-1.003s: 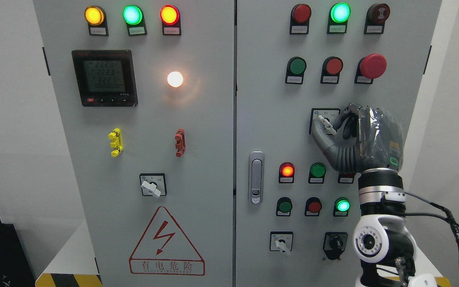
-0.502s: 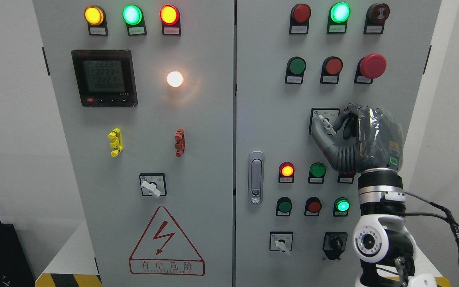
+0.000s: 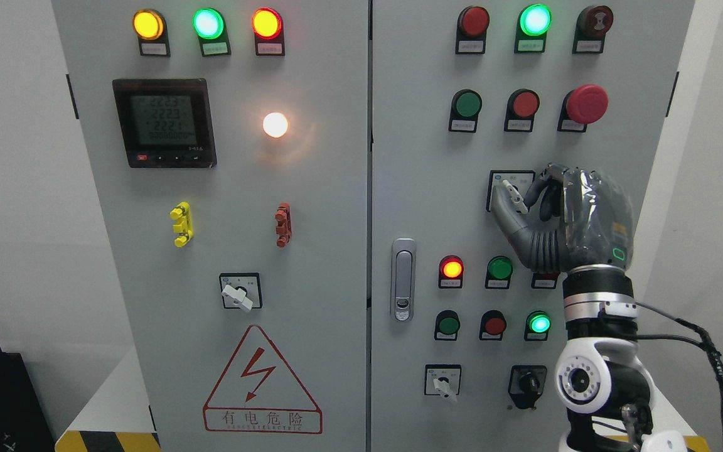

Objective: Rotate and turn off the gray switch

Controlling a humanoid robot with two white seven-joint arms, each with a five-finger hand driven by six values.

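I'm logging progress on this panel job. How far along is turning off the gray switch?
Done: the right robot hand has reached the gray switch on the right door and pinches its lever. In hand: the turn itself; the lever points up-left, tilted from vertical. Left: finishing the rotation to off, then letting go. The left arm is out of view.

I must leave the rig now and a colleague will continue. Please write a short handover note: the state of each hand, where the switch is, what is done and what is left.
Right hand: raised at the right cabinet door, thumb and fingers closed on the handle of the gray switch.
Left hand: not in view.
Gray switch: on the right door, below the red mushroom button and above the lit red indicator. Its handle is tilted, upper end toward the left.
Done: reach and grasp.
Left: finish the turn to the off position, which cannot be read from the small labels, then release and withdraw.
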